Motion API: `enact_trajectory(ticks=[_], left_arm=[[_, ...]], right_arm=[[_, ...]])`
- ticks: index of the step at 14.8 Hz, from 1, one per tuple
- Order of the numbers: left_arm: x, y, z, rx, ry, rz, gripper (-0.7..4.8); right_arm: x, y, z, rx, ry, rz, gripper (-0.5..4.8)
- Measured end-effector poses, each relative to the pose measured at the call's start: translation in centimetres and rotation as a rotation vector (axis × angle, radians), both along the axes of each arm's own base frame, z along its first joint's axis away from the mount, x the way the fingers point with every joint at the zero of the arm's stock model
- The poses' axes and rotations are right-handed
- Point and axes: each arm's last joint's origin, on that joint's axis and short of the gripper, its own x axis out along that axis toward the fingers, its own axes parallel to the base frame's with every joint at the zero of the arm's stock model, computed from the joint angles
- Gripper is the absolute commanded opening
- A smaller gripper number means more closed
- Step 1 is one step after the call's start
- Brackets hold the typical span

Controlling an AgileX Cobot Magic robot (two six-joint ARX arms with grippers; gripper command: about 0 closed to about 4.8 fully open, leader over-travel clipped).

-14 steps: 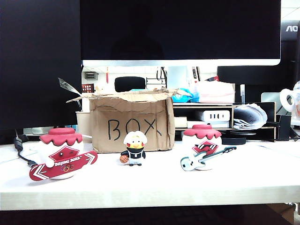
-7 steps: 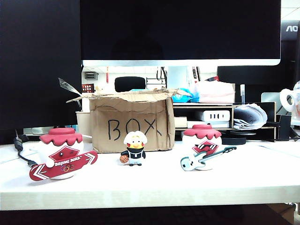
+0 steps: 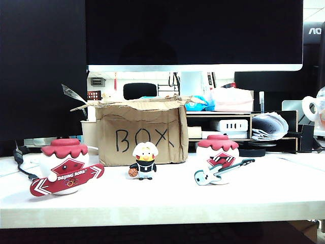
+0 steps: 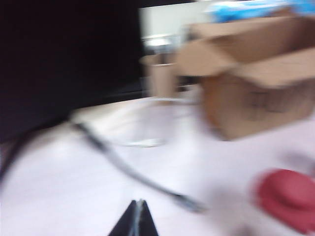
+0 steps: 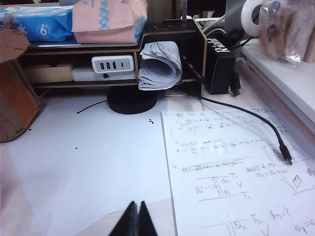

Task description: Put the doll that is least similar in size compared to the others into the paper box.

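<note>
Your small doll [image 3: 145,160] stands on the desk [image 3: 167,195] just in front of the paper box [image 3: 140,130], between the snowboard doll [image 3: 65,166] and guitar doll [image 3: 218,159]. Left gripper [image 4: 138,216] and right gripper [image 5: 135,216] both have fingers together, empty.

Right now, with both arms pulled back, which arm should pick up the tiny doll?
Probably left. Its wrist view faces the paper box and a red-capped doll, near the tiny doll. The right wrist view faces papers off to the side. Left gripper and right gripper both have jaws shut.
</note>
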Motion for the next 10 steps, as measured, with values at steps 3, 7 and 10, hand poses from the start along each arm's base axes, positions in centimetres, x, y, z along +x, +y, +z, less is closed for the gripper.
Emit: enact_trajectory(ticks=[3,7,10], left_arm=[[-0.3,-2.0,-0.5,0.021,0.064,-0.206,-0.05],[-0.6,-3.9,-1.7,0.080,0.189,-0.374,-0.05],[-1.3,-4.9,-1.7,0.090,0.183,-0.490,-0.05]], right_arm=[[0.0,0.0,0.0,0.000,0.000,0.000,0.01],[0.0,0.0,0.0,0.000,0.000,0.000,0.01],[0.0,0.0,0.0,0.001,0.000,0.001,0.01]])
